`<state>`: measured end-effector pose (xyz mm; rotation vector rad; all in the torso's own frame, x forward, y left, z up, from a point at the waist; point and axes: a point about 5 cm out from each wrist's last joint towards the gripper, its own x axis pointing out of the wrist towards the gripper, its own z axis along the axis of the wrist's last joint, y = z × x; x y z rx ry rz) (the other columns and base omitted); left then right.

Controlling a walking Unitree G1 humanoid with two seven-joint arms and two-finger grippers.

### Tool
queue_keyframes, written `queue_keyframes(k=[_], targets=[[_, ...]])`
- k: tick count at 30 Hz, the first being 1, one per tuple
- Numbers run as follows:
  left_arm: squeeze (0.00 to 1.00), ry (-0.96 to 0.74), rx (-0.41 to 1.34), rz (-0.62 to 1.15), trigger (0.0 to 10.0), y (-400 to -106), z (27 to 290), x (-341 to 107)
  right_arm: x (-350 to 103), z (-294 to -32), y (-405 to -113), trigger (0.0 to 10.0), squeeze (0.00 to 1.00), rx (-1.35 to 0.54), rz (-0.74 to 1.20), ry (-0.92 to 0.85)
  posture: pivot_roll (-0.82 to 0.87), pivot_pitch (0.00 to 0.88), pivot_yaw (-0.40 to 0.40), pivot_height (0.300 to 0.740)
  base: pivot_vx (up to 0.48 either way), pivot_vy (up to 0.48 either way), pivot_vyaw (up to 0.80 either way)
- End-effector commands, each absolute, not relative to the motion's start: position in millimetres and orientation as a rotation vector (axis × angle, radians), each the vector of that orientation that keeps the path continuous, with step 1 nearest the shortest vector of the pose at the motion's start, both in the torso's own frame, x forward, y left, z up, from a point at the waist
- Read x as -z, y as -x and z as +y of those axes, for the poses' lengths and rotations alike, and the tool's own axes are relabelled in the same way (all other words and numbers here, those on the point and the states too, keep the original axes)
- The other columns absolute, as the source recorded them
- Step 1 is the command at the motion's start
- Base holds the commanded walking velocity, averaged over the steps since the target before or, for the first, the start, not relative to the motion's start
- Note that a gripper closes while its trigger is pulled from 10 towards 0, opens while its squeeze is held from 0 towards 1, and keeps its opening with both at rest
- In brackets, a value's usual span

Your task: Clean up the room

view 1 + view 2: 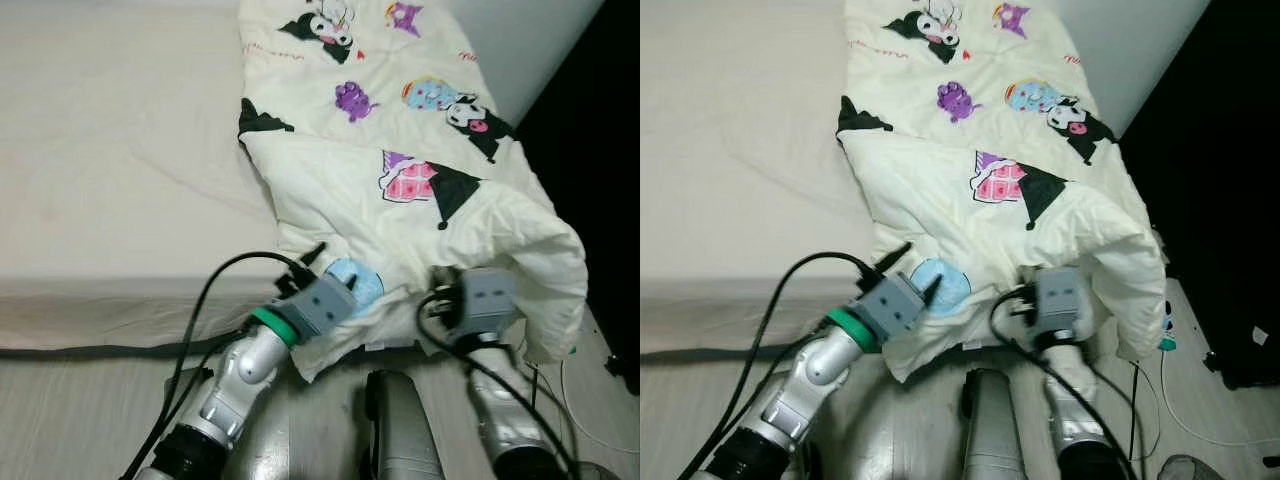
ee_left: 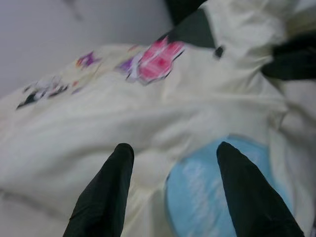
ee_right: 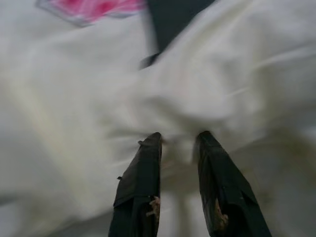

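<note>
A cream comforter (image 1: 400, 150) printed with cartoon figures lies along the right side of the bed, and its near end hangs over the bed's front edge. My left gripper (image 1: 335, 268) is open at that hanging end. Its fingers (image 2: 106, 192) straddle the fabric next to a round blue print (image 2: 217, 197). My right gripper (image 3: 178, 136) is shut on a fold of the comforter. In the left eye view its fingers are buried in the cloth beyond the wrist (image 1: 488, 298).
The bed (image 1: 110, 150) has a bare white sheet on its left part. Pale wood floor (image 1: 80, 410) runs along its front. A dark object (image 1: 1240, 200) stands at the right, with a white cable (image 1: 1185, 415) on the floor beside it.
</note>
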<state>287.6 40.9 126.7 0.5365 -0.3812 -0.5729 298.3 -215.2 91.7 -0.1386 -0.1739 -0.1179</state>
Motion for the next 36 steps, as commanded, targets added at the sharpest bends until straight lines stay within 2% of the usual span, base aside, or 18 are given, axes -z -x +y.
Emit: queue_keyframes(k=[1, 7, 11, 12, 15, 16, 21, 22, 25, 28, 30, 31, 32, 33, 36], targets=[[1.0, -0.565, 0.655, -0.408, 10.0, -277.4, 27.7, -124.4, -85.9, -239.2, -285.7, 10.0, 0.0, 0.263, -0.15, 0.154, -0.04, 0.087, -0.058, 0.53, 0.0, 0.0, 0.0], [1.0, -0.654, 0.713, -0.452, 10.0, -270.3, 14.2, -125.6, -71.9, -263.8, -270.1, 10.0, 0.0, 0.412, -0.075, 0.169, -0.05, 0.079, -0.054, 0.53, 0.0, 0.0, 0.0], [1.0, -0.698, 0.74, -0.443, 10.0, -268.9, 7.7, -121.3, -70.1, -266.0, -268.1, 10.0, 0.0, 0.433, -0.065, 0.163, -0.06, 0.076, -0.051, 0.53, 0.0, 0.0, 0.0], [1.0, -0.772, 0.791, -0.409, 10.0, -267.0, -5.2, -111.0, -72.6, -267.1, -269.3, 10.0, 0.0, 0.448, -0.069, 0.159, -0.07, 0.08, -0.053, 0.53, 0.0, 0.0, 0.0], [1.0, -0.855, 0.808, -0.349, 10.0, -268.4, -19.7, -98.2, -79.2, -266.5, -274.8, 10.0, 0.0, 0.441, -0.088, 0.165, -0.08, 0.084, -0.055, 0.53, 0.0, 0.0, 0.0], [0.84, -0.878, 0.774, -0.321, 10.0, -273.0, -22.2, -95.2, -81.2, -265.8, -276.6, 10.0, 0.0, 0.435, -0.095, 0.165, -0.08, 0.086, -0.055, 0.53, 0.0, 0.0, 0.0], [0.84, -0.912, 0.725, -0.291, 10.0, -278.4, -24.6, -91.9, -83.5, -264.9, -278.6, 10.0, 0.0, 0.429, -0.101, 0.166, -0.08, 0.086, -0.055, 0.53, 0.0, 0.0, 0.0], [0.0, -0.937, 0.699, -0.252, 10.0, -283.8, -21.7, -86.7, -84.3, -262.6, -279.5, 10.0, 0.0, 0.42, -0.106, 0.166, -0.08, 0.092, -0.059, 0.53, 0.0, 0.0, 0.0], [0.0, -0.971, 0.501, -0.195, 10.0, -303.4, -1.3, -81.9, -84.5, -256.0, -281.0, 10.0, 0.0, 0.399, -0.111, 0.162, -0.08, 0.1, -0.056, 0.53, 0.0, 0.0, 0.0], [0.0, -0.979, 0.455, -0.196, 10.0, -306.9, 4.4, -82.2, -84.1, -255.0, -281.0, 10.0, 0.0, 0.397, -0.111, 0.159, -0.08, 0.101, -0.056, 0.53, 0.0, 0.0, 0.0], [0.0, -1.017, 0.414, -0.195, 10.0, -310.0, 17.2, -77.8, -83.1, -252.2, -281.4, 10.0, 0.0, 0.393, -0.108, 0.153, -0.07, 0.106, -0.055, 0.53, 0.0, 0.0, 0.0], [0.0, -1.024, 0.398, -0.186, 8.5, -310.0, 23.7, -74.6, -82.4, -251.0, -281.6, 10.0, 0.0, 0.39, -0.105, 0.151, -0.07, 0.109, -0.055, 0.53, 0.0, 0.0, 0.0], [0.0, -1.024, 0.398, -0.186, 8.5, -310.0, 23.7, -74.6, -82.4, -251.0, -281.6, 10.0, 0.0, 0.39, -0.105, 0.151, -0.07, 0.109, -0.055, 0.53, 0.0, 0.0, 0.0], [0.0, -1.019, 0.377, -0.184, 2.7, -309.6, 29.2, -72.8, -82.0, -250.2, -281.9, 10.0, 0.0, 0.388, -0.103, 0.148, -0.07, 0.11, -0.055, 0.53, 0.0, 0.0, 0.0], [0.0, -1.01, 0.352, -0.184, 2.7, -309.5, 33.0, -71.4, -81.8, -249.8, -282.2, 10.0, 0.0, 0.387, -0.101, 0.145, -0.07, 0.113, -0.056, 0.53, 0.0, 0.0, 0.0]])
